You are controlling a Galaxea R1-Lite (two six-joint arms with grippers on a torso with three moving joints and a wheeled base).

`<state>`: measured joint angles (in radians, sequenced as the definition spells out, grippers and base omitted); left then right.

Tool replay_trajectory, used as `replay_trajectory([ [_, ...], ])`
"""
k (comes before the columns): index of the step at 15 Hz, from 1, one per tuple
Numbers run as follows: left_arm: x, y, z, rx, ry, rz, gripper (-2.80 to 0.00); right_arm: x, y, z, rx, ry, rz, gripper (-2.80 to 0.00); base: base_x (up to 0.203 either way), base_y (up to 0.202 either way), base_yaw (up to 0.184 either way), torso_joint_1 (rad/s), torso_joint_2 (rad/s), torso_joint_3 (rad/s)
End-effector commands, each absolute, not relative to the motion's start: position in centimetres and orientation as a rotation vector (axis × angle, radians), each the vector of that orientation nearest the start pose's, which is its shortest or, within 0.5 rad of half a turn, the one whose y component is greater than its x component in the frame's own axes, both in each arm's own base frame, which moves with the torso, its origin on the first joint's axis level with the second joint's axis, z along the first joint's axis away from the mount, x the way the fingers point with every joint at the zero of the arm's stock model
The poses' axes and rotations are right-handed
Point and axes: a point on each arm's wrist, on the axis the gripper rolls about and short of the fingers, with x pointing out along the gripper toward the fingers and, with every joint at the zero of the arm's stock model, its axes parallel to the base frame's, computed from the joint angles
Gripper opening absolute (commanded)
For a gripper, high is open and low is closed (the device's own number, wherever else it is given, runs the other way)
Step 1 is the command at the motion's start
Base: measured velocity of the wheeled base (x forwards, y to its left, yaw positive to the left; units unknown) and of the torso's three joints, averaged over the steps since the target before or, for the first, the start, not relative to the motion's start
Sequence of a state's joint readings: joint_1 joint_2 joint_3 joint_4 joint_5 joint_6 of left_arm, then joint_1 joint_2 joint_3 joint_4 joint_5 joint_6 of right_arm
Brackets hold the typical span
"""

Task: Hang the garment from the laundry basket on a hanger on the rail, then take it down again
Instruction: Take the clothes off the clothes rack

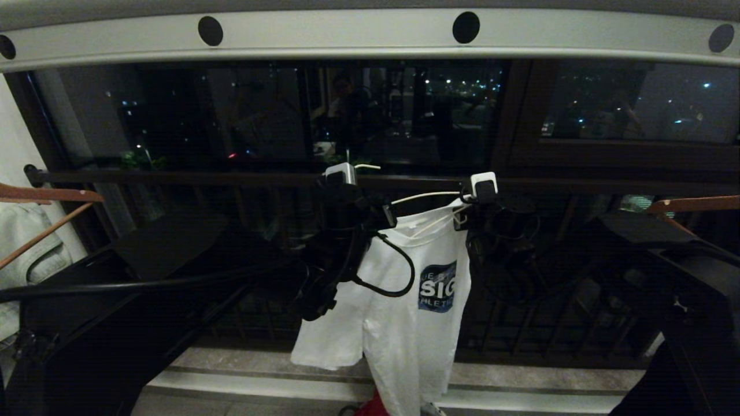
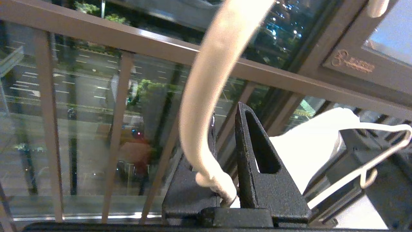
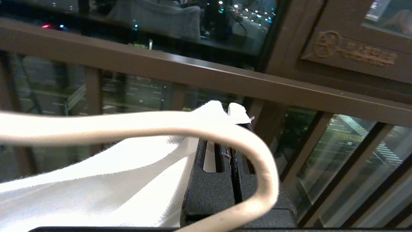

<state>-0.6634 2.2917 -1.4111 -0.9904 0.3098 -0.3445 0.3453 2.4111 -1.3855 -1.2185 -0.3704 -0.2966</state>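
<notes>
Both arms are raised in front of the dark balcony window, below the grey rail (image 1: 347, 34) with its round black holes. The left hand (image 1: 347, 179) is clamped on the neck of the white wire hanger (image 1: 425, 197); in the left wrist view the wire (image 2: 206, 106) rises out of the narrow gap between the two black fingers (image 2: 257, 167). The right hand (image 1: 483, 190) sits at the hanger's other end, with its fingers (image 3: 219, 180) pressed together on a pinch of white cloth, and the bend of the wire curves just over them. The white T-shirt (image 1: 404, 300) hangs between the two hands, draped down from the hanger, with its blue chest print (image 1: 437, 287) facing the camera and one sleeve spreading out under the left arm. The hanger is held well below the rail, level with the dark balcony bar (image 1: 173, 176) behind it. A brown wooden hanger (image 1: 40, 196) with pale jeans (image 1: 23, 248) shows at the far left. A scrap of red cloth (image 1: 373, 407) lies at the lower edge, under the shirt.
</notes>
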Motion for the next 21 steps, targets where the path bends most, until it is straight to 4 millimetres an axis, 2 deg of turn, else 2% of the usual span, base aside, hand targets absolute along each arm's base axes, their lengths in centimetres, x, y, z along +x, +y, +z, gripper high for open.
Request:
replay_trajectory([
  [1,37.3,-28.2,15.1,-0.395,-0.042,-0.359,-2.80,45.3,14.8,11.6,-0.222,-0.194,-0.072,-2.80,0.000,0.000,0.000,0.000,0.00,0.000],
  [9,37.3,-28.1,15.2,-0.388,-0.043,-0.357,-2.80,46.0,13.0,12.1,-0.223,-0.194,-0.102,-2.80,0.000,0.000,0.000,0.000,0.00,0.000],
  [11,37.1,-27.9,16.0,-0.396,-0.058,-0.358,-2.80,46.4,12.0,12.2,-0.224,-0.192,-0.118,-2.80,0.000,0.000,0.000,0.000,0.00,0.000],
  [15,37.2,-26.9,17.3,-0.406,-0.083,-0.342,-2.80,46.4,11.9,12.3,-0.224,-0.193,-0.121,-2.80,0.000,0.000,0.000,0.000,0.00,0.000],
  [21,37.4,-25.8,18.0,-0.387,-0.042,-0.317,-2.80,46.5,11.7,12.2,-0.225,-0.189,-0.122,-2.80,0.000,0.000,0.000,0.000,0.00,0.000],
])
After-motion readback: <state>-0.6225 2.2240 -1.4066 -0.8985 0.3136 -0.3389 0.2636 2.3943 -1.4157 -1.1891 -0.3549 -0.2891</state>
